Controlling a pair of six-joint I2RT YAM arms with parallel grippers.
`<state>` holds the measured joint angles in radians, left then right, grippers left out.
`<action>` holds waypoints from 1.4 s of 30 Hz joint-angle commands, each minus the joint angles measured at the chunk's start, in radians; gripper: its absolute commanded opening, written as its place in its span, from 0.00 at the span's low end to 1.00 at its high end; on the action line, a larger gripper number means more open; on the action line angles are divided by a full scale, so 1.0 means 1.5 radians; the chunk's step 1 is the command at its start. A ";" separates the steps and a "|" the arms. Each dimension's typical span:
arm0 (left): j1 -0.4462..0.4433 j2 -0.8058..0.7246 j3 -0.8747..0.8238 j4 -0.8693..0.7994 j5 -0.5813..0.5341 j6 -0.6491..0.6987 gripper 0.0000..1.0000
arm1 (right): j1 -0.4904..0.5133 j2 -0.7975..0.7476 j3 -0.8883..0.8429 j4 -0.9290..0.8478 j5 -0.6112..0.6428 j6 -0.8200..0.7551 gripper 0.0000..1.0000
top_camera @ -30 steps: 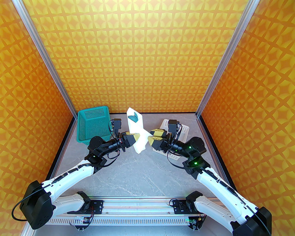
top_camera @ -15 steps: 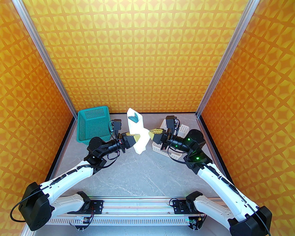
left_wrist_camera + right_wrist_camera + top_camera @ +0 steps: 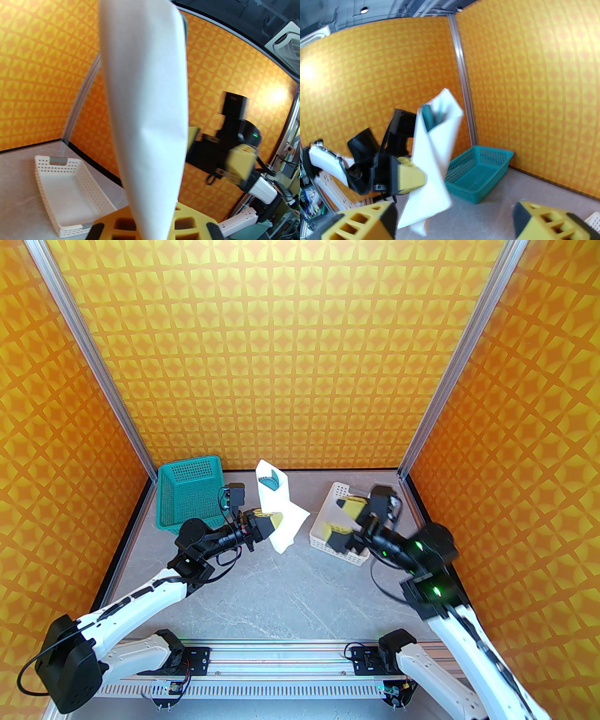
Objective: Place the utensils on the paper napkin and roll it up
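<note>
Left tool (image 3: 277, 520) level, tight on paper napkin (image 3: 281, 500)

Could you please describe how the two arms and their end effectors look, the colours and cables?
Both arms have white shells and black joints with green lights. The left end effector and the right end effector each carry two yellow wedge-shaped fingers with square holes and black pads. Thin black cables loop near the wrists.
</note>
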<state>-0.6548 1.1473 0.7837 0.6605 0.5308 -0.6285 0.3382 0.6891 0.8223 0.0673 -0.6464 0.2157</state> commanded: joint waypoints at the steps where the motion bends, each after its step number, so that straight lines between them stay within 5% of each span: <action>1: 0.002 -0.021 0.015 -0.032 -0.023 0.064 0.00 | 0.011 -0.033 -0.076 0.085 -0.051 -0.036 0.88; 5: 0.002 -0.021 0.022 -0.038 -0.023 0.094 0.00 | 0.099 -0.078 -0.144 0.183 -0.003 -0.127 0.98; 14: -0.037 -0.021 0.040 -0.041 -0.022 0.144 0.00 | 0.253 0.053 -0.104 0.251 0.061 -0.235 0.87; 30: -0.044 -0.044 0.034 -0.035 -0.022 0.146 0.00 | 0.259 0.095 -0.121 0.304 0.154 -0.221 0.89; 42: -0.049 -0.043 0.037 -0.028 -0.017 0.149 0.00 | 0.259 0.132 -0.109 0.316 0.151 -0.193 0.91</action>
<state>-0.7208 1.0935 0.8127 0.5968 0.5072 -0.4240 0.7208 0.8783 0.6460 0.5156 -0.4278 -0.1001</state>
